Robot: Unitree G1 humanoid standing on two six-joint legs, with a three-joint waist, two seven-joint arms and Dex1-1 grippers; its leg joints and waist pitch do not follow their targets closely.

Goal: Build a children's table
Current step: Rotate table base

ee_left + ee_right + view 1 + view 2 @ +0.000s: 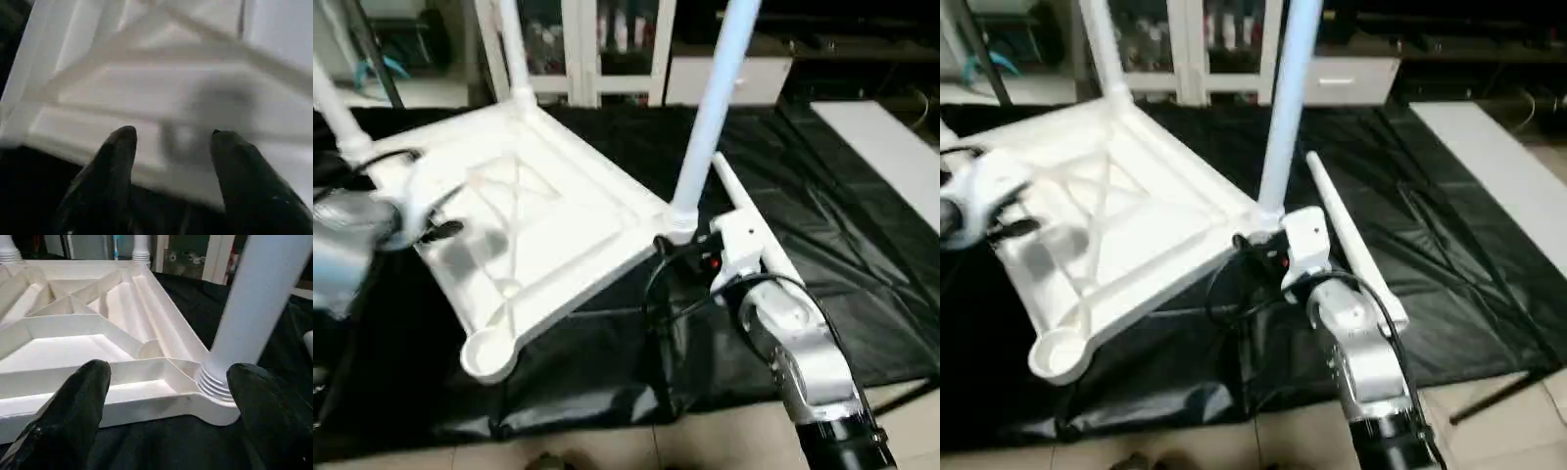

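Black cloth (862, 245) covers the worktable, with pale floor tiles (724, 441) along its near edge and white cabinets (597, 49) at the far side of the room. On the cloth lies the white tabletop (529, 225) of the children's table, underside up, its ribs and X-brace showing. Three legs stand in corner sockets: one at the right corner (710, 117), one at the far corner (512, 49) and one at the left corner (333, 113). The near corner socket (489, 354) is empty. A fourth leg (754, 230) lies flat on the cloth just right of the right-corner leg. The right gripper (166, 396) sits close to that right corner, its two black fingers (73, 416) spread wide on either side of the socket, holding nothing. The left gripper (171, 147) hangs over the tabletop's left edge with its fingers (115, 161) apart and nothing between them.
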